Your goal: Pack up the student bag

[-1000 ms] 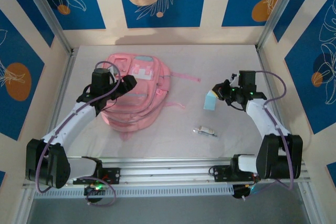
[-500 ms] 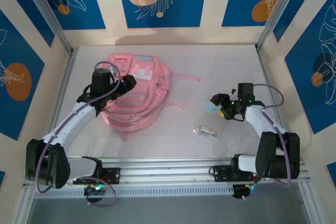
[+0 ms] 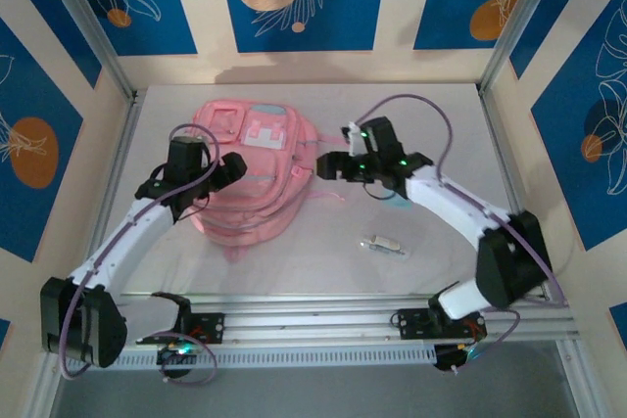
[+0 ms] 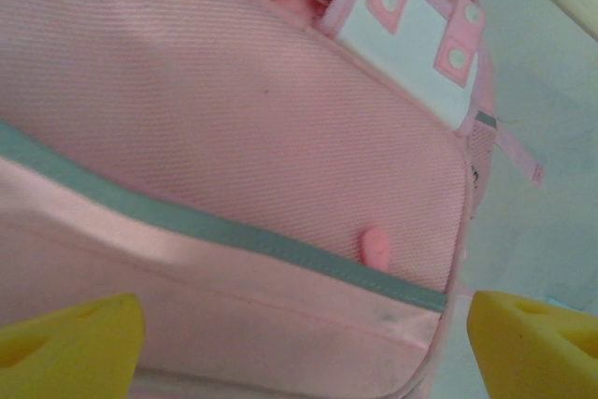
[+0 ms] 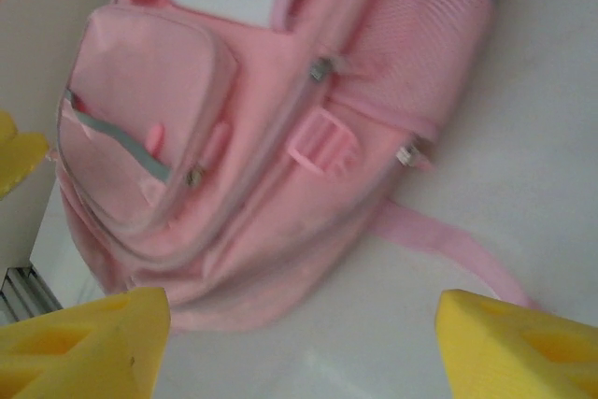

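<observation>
The student bag (image 3: 257,178) is a large pink backpack lying flat on the left half of the table. My left gripper (image 3: 231,167) hovers over its front, open, with both yellow fingertips (image 4: 70,343) spread wide above the grey-trimmed pocket and a pink zip pull (image 4: 376,246). Just off the bag's right side, my right gripper (image 3: 329,165) stands open with nothing between its jaws. In the right wrist view, that gripper (image 5: 304,348) is above bare table, with the bag (image 5: 234,128) and a pink strap (image 5: 448,245) ahead of it.
A light blue flat item (image 3: 399,201) lies partly under the right forearm. A small white and dark object (image 3: 384,244) sits on the table nearer the front. Metal rails and walls border the white table (image 3: 431,124).
The right arm has swung left from the light blue item to the bag's right side, and its jaws have opened. The left gripper has opened wider and barely shifted.
</observation>
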You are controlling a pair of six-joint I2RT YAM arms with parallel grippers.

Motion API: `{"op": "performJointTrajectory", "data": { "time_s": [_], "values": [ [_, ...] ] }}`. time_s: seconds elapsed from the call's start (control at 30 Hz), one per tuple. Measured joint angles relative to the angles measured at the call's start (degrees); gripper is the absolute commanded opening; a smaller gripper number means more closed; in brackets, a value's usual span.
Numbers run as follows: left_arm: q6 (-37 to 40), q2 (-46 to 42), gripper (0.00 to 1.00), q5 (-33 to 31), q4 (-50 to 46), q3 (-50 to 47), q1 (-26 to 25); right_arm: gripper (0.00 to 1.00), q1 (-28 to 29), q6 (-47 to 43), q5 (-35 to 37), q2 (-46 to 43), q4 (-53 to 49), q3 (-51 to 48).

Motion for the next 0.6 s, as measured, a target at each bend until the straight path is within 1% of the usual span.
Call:
{"op": "performJointTrajectory", "data": {
  "time_s": [0.07, 0.2, 0.3, 0.47, 0.53, 0.6],
  "values": [
    [0.0, -1.9, 0.91, -1.0, -1.5, -0.9, 0.1, 0.73, 1.3, 0.0, 0.0, 6.2, 1.0, 5.2],
    [-0.2, -5.0, 0.91, -2.5, -4.0, -3.3, 0.8, 0.64, 1.8, 0.9, -2.3, 18.1, 2.7, 16.2],
    [-0.2, -6.7, 0.91, -3.2, -5.0, -5.7, 1.4, 0.62, 2.1, 2.1, -5.1, 25.2, 4.2, 22.6],
    [-1.3, -7.8, 0.87, -4.0, -5.4, -9.7, 2.3, 0.6, 3.8, 3.3, -8.0, 30.3, 6.4, 25.6],
    [-1.7, -7.9, 0.86, -4.0, -5.0, -11.3, 2.4, 0.57, 4.9, 4.0, -8.9, 31.8, 6.6, 27.0],
    [-2.1, -7.9, 0.84, -4.2, -3.9, -12.5, 2.6, 0.49, 5.7, 4.5, -9.7, 33.2, 7.0, 28.3]
  ]
}}
